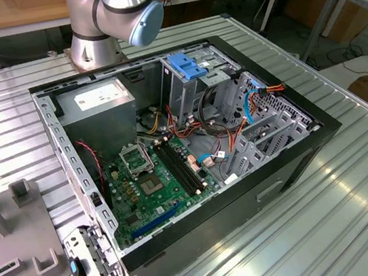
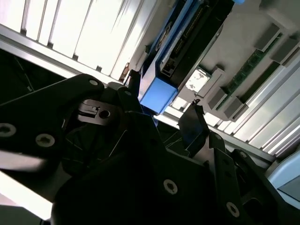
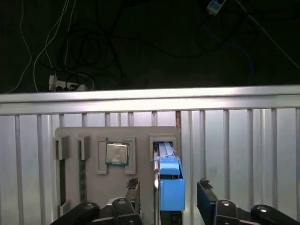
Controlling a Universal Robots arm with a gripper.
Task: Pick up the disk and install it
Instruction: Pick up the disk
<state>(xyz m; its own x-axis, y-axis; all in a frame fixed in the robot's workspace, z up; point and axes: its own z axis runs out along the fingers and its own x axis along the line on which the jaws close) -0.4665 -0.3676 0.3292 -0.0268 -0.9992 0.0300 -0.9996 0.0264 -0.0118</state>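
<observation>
The disk [image 3: 169, 164] stands on edge in a slot of a grey fixture plate [image 3: 140, 136]; it is a dark slab with blue rails and a bright blue end tab facing the camera. In the first wrist view my gripper [image 3: 168, 191] is open, one dark fingertip [image 3: 132, 188] on each side of the blue tab with a gap on both sides. The second wrist view shows the same disk [image 2: 197, 37] from the side, its blue tab between the spread fingers of the gripper [image 2: 161, 104]. I touch nothing.
The fixture plate also holds a square chip [image 3: 117, 153] and memory sticks [image 3: 82, 180] in neighbouring slots. The table's rail [image 3: 150, 101] runs just beyond, with cables on the dark floor. An open computer case [image 1: 192, 144] with a pale blue bracket [image 1: 187, 65] lies mid-table.
</observation>
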